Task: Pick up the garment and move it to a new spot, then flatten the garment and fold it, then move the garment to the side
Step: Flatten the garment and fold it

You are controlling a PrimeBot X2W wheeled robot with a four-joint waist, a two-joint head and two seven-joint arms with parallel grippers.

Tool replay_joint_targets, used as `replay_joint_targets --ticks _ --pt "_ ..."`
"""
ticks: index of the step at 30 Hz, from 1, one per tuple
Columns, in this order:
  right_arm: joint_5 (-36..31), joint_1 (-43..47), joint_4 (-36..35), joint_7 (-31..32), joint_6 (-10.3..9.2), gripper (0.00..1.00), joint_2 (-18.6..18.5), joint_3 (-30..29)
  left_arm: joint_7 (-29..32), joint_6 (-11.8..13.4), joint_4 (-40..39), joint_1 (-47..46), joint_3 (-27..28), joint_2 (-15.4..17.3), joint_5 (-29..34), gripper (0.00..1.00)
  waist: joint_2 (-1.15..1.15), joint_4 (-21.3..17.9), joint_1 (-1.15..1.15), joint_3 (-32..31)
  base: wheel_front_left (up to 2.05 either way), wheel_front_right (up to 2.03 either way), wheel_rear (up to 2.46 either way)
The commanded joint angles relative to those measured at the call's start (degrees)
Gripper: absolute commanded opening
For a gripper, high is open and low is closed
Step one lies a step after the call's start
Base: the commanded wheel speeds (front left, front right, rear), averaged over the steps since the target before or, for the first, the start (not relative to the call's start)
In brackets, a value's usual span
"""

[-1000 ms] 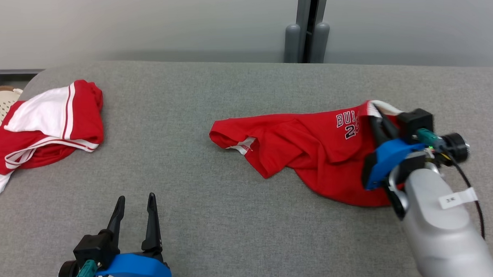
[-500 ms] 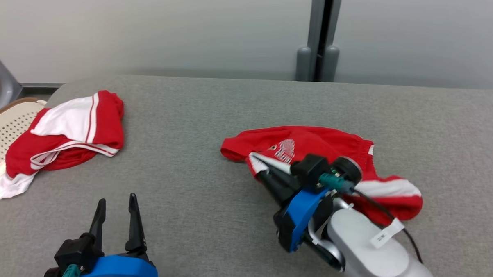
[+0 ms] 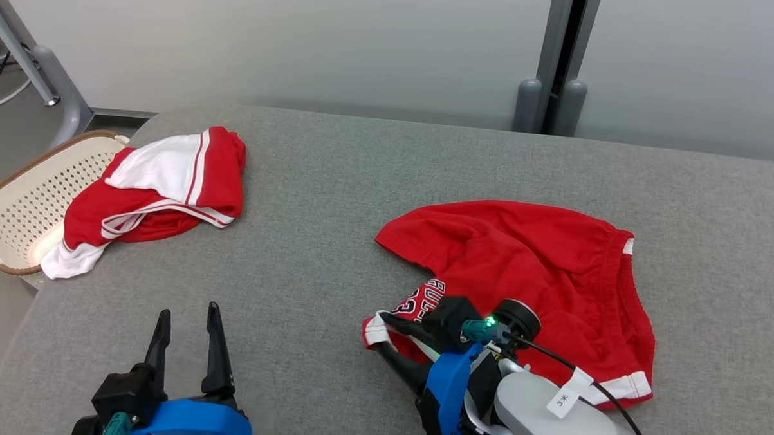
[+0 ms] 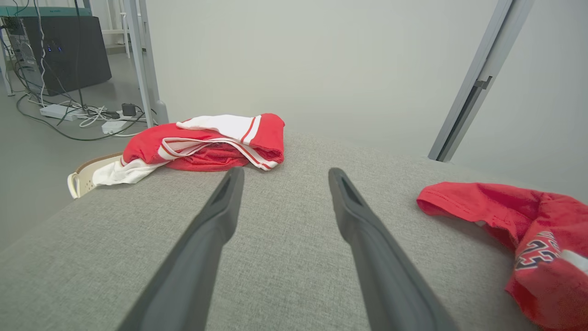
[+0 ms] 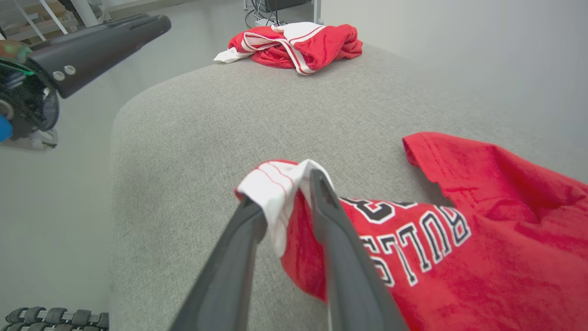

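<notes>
The garment [image 3: 530, 264] is a pair of red shorts with white trim and dark lettering, lying rumpled on the grey couch surface [image 3: 335, 200] right of centre. My right gripper [image 3: 379, 333] is at its near left corner. In the right wrist view the white hem [image 5: 275, 188] sits between the parted fingers of my right gripper [image 5: 284, 191], draped over the left fingertip, with grey cushion showing through the gap below. My left gripper [image 3: 189, 309] stands open over bare cushion at the lower left, holding nothing. The left wrist view shows the left gripper [image 4: 285, 172] with the garment [image 4: 528, 220] off to its right.
A second red and white garment [image 3: 160, 187] lies bunched at the couch's far left corner, overhanging a cream perforated basket [image 3: 13, 211] on the floor. Grey wall panels and a post [image 3: 561, 44] stand behind. The couch's left edge drops to the floor.
My right gripper pulled the garment's hem leftward and toward me, turning the garment over; its fingers have now parted slightly. The head camera shifted. The left gripper moved a little and rose slightly.
</notes>
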Motion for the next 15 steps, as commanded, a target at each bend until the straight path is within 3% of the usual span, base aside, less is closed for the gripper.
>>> replay_joint_targets --ticks 1,11,15 --pt "0.8 0.8 0.1 -0.3 0.01 1.00 -0.1 0.6 -0.2 -0.3 0.1 -0.5 -0.6 -0.1 0.0 1.00 0.00 0.1 0.00 0.1 0.00 0.00 0.00" --pt "0.3 3.5 -1.4 -1.6 0.00 1.00 -0.1 3.1 -0.2 -0.6 0.3 0.0 -2.0 -0.2 -0.3 1.00 0.00 -3.1 0.00 -0.3 0.00 0.00 0.00" --pt "-0.5 5.1 -2.1 -3.4 0.00 1.00 -0.1 0.7 -0.2 -0.5 0.0 -0.2 -2.6 -0.2 0.0 1.00 0.00 -4.8 0.00 -0.3 0.00 0.00 0.00"
